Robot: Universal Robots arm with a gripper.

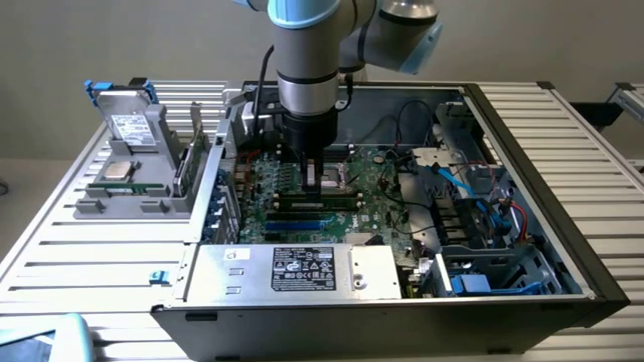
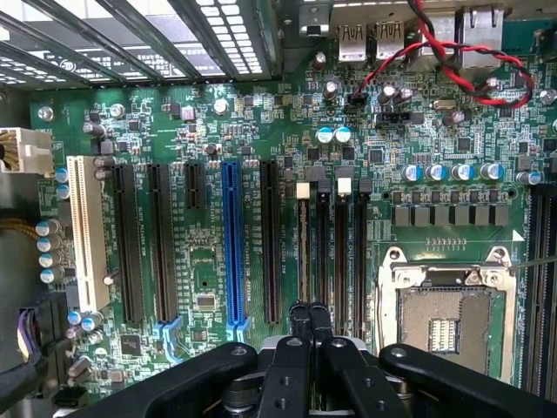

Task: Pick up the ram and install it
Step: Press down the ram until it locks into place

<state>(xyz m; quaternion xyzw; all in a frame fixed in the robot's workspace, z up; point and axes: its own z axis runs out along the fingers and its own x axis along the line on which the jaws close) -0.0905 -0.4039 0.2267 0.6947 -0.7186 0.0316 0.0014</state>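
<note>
over the motherboard (image 2: 261,131), gripper (image 2: 309,318) hides ram.

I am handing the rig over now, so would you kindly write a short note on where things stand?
Gripper: shut, nothing between the fingers, tips down at the memory slots of the motherboard.
The ram: inside the case, lying along the slots directly under the gripper.
Done: pick-up and carry; the ram is at the slots.
Left: the pictures do not show whether it is pressed fully home, so seating remains to be confirmed.
</note>
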